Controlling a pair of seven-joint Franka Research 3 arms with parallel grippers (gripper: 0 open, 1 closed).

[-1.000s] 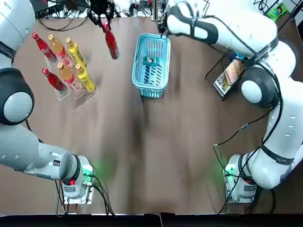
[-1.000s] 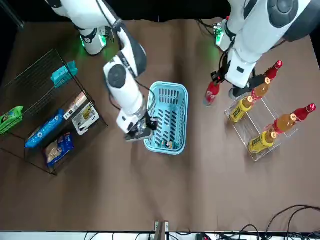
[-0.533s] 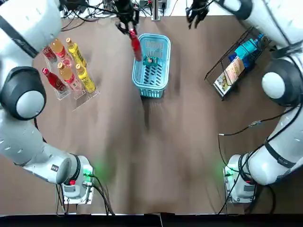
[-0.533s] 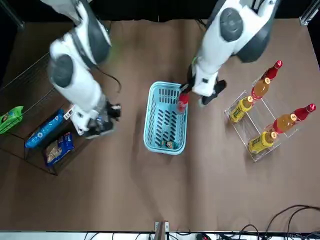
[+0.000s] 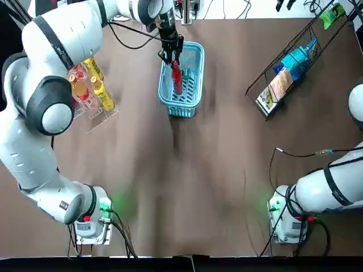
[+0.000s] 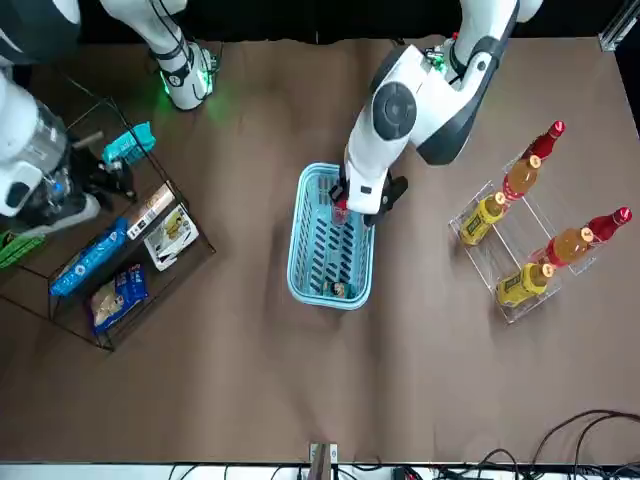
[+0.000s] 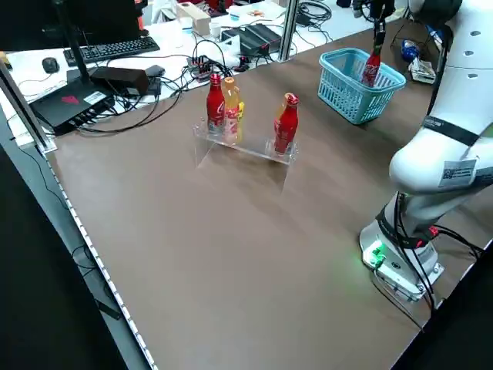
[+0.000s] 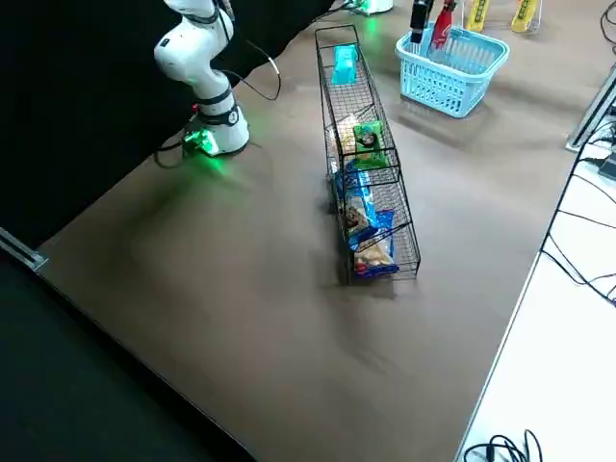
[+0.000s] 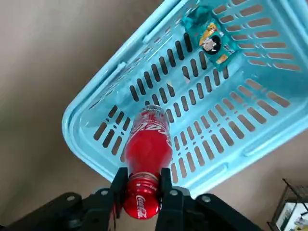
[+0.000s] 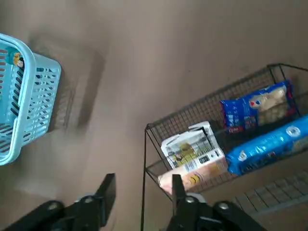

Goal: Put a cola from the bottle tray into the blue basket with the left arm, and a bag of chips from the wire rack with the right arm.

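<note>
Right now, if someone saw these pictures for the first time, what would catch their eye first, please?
First, the left gripper, shut on the neck of a red cola bottle that hangs upright over the blue basket at the far middle of the table, with a small teal packet on the basket's floor. Next, the right gripper, open and empty, beside the wire rack of snack bags on the robot's right.
</note>
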